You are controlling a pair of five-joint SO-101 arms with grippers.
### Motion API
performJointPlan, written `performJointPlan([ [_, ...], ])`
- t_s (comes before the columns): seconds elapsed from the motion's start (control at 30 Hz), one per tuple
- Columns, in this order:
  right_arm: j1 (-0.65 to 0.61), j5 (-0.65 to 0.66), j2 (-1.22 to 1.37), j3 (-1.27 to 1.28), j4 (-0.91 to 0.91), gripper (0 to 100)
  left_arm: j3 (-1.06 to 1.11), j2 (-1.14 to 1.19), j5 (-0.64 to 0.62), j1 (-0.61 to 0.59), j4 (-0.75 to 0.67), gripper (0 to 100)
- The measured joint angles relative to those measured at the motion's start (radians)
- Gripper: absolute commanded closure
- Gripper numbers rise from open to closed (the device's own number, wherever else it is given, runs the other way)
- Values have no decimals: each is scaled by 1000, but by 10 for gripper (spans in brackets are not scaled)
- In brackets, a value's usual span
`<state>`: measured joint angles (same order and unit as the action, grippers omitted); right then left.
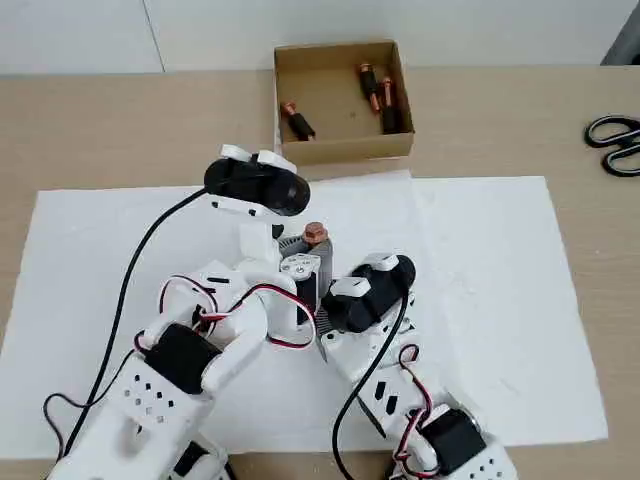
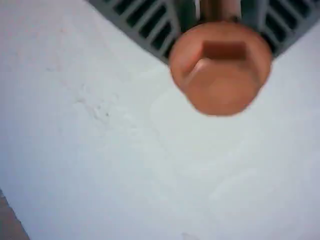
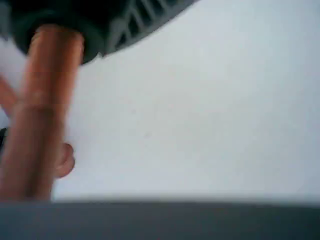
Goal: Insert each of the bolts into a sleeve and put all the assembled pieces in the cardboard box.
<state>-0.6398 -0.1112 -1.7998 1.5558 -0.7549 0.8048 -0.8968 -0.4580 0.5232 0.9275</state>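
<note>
Meeting over the middle of the white paper sheet [image 1: 500, 300], the two white-shelled arms crowd together. From above, all I can make out of the job is a small round copper head poking up between them. That is the bolt [image 1: 315, 234], held by the left gripper [image 1: 311, 250], whose ribbed grey fingers [image 2: 145, 20] are closed tight on the shaft just under the head.

The left wrist view gives what the high view cannot. The head is a smooth, rounded flange with a flat-sided raised centre, matte copper, hanging over bare paper. The right wrist view shows the other end, where the long, straight copper shaft runs into the mouth of a dull black sleeve [image 3: 50, 22]. The right gripper [image 1: 322, 318] sits just beside the joint, but I cannot tell whether it is gripping or loose.

At the far edge of the paper, on the tan table [image 1: 100, 130], stands the open cardboard box [image 1: 350, 148]. Three assembled pieces [image 1: 297, 122] lie on its floor, one apart at the left and two close together at the right. Black-handled scissors [image 1: 615, 143] lie at the table's right edge.
</note>
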Motion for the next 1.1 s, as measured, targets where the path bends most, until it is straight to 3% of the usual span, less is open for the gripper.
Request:
performJointPlan([
  [1.1, 0, 0, 0, 3, 0, 995, 0, -5, 3, 29, 117, 994],
])
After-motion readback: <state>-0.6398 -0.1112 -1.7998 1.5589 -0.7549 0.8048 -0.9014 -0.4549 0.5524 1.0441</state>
